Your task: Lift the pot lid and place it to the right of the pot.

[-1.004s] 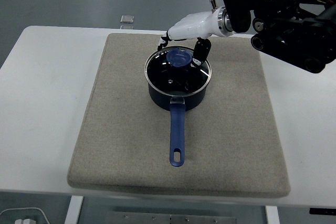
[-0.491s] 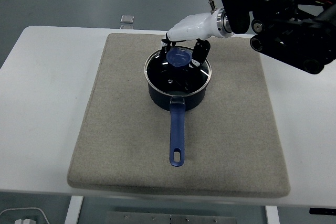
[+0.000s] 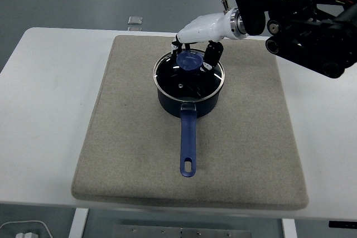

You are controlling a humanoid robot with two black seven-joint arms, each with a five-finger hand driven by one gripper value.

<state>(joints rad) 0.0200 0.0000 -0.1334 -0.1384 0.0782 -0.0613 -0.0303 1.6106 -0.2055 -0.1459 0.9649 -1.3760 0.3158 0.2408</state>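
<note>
one view only, from high on the robot's side, facing forward and down over the white table [image 3: 44, 82]. its near edge runs along the bottom, floor shows beyond the far edge. the beige mat [image 3: 245, 154] fills the middle. the right arm [image 3: 307, 23] enters from the far right.

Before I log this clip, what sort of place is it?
Probably a robotics lab test bench, not a kitchen: a saucepan sits on a grey felt mat on a white table, with bare grey floor beyond.
</note>
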